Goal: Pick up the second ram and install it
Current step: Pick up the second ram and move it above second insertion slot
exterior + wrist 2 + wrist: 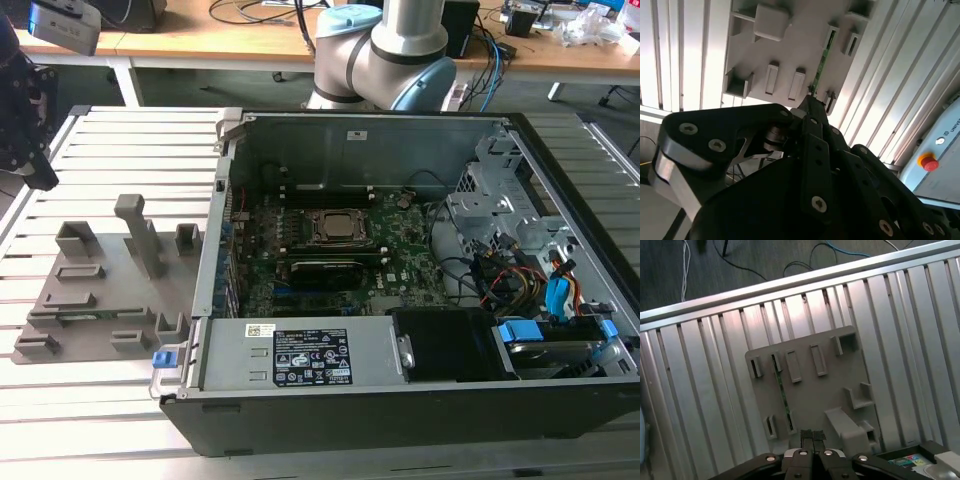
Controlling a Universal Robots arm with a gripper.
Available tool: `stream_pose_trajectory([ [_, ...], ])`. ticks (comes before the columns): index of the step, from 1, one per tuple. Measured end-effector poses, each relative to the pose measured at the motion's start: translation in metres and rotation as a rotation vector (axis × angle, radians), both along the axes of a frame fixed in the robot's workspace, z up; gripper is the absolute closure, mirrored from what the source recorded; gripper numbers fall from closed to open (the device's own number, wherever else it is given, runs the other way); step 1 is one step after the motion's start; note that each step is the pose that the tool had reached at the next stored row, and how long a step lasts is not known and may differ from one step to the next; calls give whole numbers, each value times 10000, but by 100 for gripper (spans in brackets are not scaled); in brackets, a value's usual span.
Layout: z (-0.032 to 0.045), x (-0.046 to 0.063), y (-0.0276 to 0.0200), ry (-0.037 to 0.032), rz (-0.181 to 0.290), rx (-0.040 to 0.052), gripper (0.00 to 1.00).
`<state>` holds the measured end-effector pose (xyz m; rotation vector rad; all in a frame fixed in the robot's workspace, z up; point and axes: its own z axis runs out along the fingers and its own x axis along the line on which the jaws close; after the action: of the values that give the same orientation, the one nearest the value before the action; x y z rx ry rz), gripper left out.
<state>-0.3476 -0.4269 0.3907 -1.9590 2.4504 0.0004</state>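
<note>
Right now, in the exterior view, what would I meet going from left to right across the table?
Pincer → grey holder plate → blue latch at the open computer case's corner → processor socket → drive cage.

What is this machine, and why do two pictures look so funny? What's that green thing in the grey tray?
It is a robot arm standing by an open computer. One camera looks at the whole slatted table. Two more ride near the arm's wrist, so they look past its black hand. Below the hand lies a grey holder with a thin green memory stick resting in its slots. The hand is shut and holds nothing; it hovers above the holder.
</note>
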Motion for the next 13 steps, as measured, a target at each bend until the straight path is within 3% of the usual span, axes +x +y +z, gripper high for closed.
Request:
stream_pose_trajectory([
  [5, 0, 0, 0, 0, 427, 0, 89],
  [10, 0, 0, 0, -1, 1263, 0, 89],
  [13, 0, 0, 0, 0, 1296, 0, 89],
])
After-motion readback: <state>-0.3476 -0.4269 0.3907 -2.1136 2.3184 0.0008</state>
